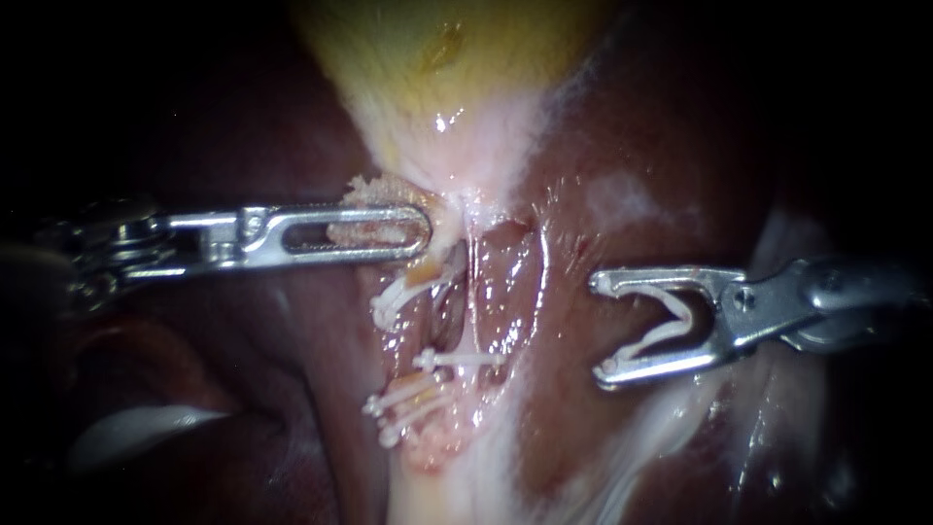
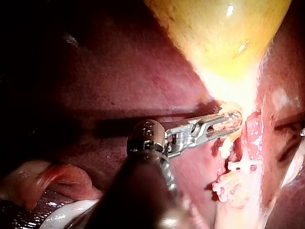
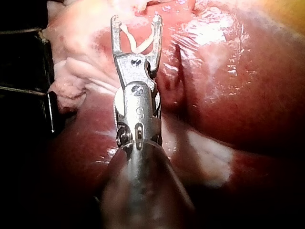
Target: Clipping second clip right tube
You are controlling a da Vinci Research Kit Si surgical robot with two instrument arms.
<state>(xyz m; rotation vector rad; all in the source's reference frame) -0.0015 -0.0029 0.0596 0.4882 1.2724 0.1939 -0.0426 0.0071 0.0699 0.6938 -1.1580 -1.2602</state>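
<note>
where its shaft comes in from the right, the right instrument (image 1: 601,329) is seen close to the camera. its two jaws are spread wide, yet both are pressed against a white clip (image 1: 686,319) that is held bent open between them, so it is gripped from two sides. this white clip is held well apart from the tubes, over the dark red liver (image 1: 661,146), with its open mouth turned toward them. from the left, the left instrument (image 1: 423,233) is laid level, and its slotted jaws are closed on pale tissue at the narrow end of the gallbladder (image 1: 437,58); that tissue can be seen through the slot. between the two tips the right tube (image 1: 472,292) is found, a thin pale strand running down from the gallbladder's neck. a fitted clip (image 1: 462,360) is seen lying across its lower part. just to the left, an upper clip (image 1: 398,301) is set under the left jaws and a pair of clips (image 1: 408,399) lower down. farthest off, the yellow gallbladder is flanked by liver.
</note>
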